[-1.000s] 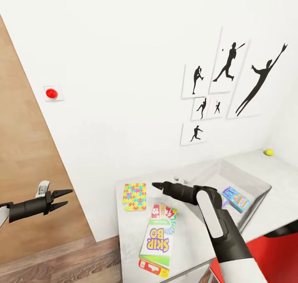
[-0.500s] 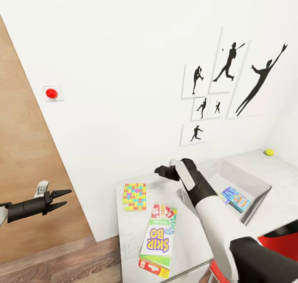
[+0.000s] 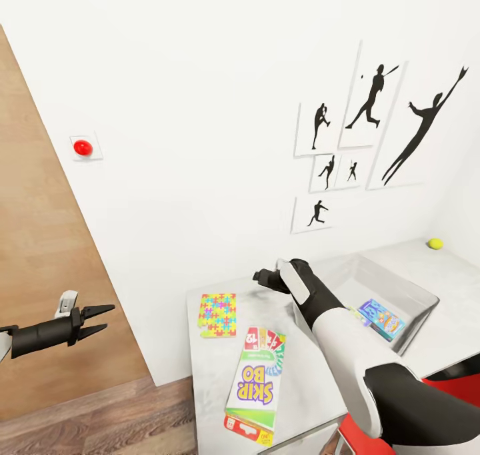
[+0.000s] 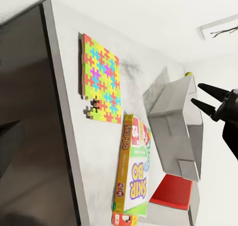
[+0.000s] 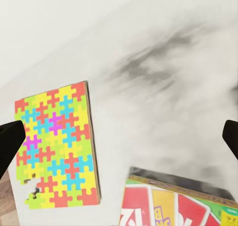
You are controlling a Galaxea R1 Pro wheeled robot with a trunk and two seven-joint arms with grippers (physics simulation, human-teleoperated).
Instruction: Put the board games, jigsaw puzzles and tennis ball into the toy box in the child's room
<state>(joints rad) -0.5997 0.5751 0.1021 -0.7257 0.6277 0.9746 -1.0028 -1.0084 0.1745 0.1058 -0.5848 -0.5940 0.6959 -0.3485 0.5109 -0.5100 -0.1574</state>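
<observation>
On the pale table (image 3: 210, 375) lies a jigsaw puzzle (image 3: 217, 314) of bright interlocking pieces, with a green-edged Skip-Bo board game (image 3: 257, 382) in front of it. A red-printed box (image 3: 247, 432) pokes out from under that game. The grey toy box (image 3: 407, 288) to the right holds a blue board game (image 3: 380, 318). A tennis ball (image 3: 435, 244) rests at the far right. My right gripper (image 3: 263, 278) hovers open above the table between puzzle and toy box; its wrist view looks down on the puzzle (image 5: 54, 146) and game (image 5: 178, 201). Left of the table my left gripper (image 3: 100, 318) stands open.
A white wall with black sports silhouettes (image 3: 373, 142) runs right behind the table. A red button (image 3: 83, 148) is on the wall at left, beside a wood panel (image 3: 40, 255). A red chair (image 3: 440, 395) sits at the table's near right edge.
My right arm has swung its elbow down and right, and its gripper has risen and drawn back toward the wall. The left arm has stayed put.
</observation>
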